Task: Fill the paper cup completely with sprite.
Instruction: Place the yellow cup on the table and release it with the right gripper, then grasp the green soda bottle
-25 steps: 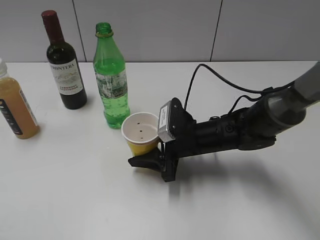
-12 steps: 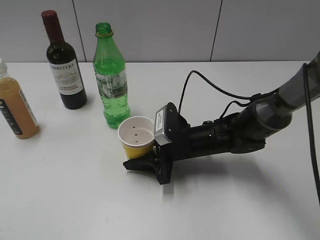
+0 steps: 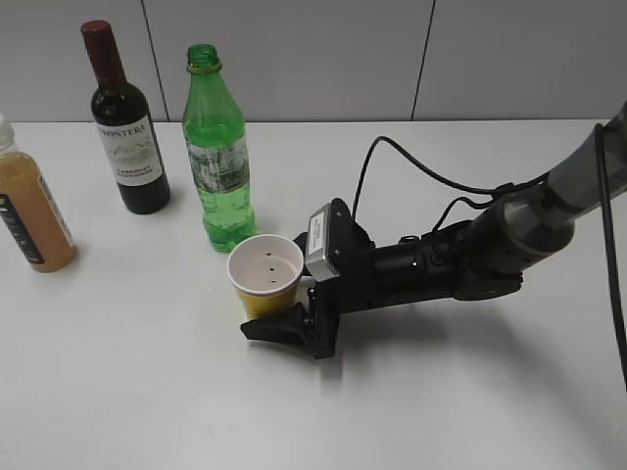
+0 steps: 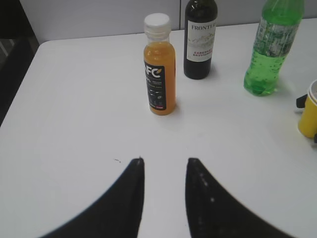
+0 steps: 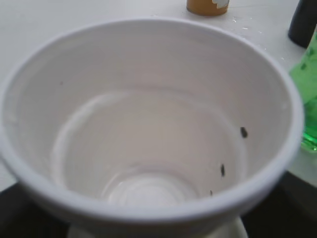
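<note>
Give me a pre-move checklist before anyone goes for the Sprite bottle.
1. Paper cup upright on the table: ok.
2. Cup empty and ready for filling: ok; the right wrist view shows only dark dots inside.
3. Right hand released from the cup: ok; it sits open right at the cup's base.
4. Sprite bottle capped and upright: ok.
5. Left hand empty, fingers apart: ok.
6. Juice bottle and wine bottle apart from the Sprite bottle: ok.
</note>
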You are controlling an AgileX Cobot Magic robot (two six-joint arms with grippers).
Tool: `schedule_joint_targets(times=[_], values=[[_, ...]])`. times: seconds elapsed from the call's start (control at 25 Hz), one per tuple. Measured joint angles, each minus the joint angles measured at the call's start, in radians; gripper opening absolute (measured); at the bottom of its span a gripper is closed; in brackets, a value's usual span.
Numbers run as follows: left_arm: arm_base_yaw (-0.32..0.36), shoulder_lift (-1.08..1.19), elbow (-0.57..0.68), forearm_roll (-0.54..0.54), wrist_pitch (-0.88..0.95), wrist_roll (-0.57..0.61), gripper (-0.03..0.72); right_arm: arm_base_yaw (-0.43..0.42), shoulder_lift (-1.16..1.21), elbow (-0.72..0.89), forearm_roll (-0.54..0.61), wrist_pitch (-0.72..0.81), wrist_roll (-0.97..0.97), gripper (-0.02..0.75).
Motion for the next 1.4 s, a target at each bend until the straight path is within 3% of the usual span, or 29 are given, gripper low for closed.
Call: schedule_joint_targets(times=[0.32, 0.84, 1.08, 1.4], values=[[0.0, 0.0, 0.0, 0.0, 0.0, 0.0, 0.23, -0.075, -0.067, 0.115, -0.002, -0.005, -0.035, 0.689], [0.0, 0.0, 0.0, 0.0, 0.0, 0.0, 0.23, -0.295, -0.306, 0.361, 0.037, 0.032, -0.057, 0.659], [0.0, 0.0, 0.0, 0.0, 0.0, 0.0, 0.23, -0.399, -0.447, 0.453, 0.248, 0.15, -0.063, 0.656], [0.0, 0.0, 0.0, 0.0, 0.0, 0.0, 0.23, -0.451, -0.602, 0.426, 0.643, 0.576, -0.064, 0.645]])
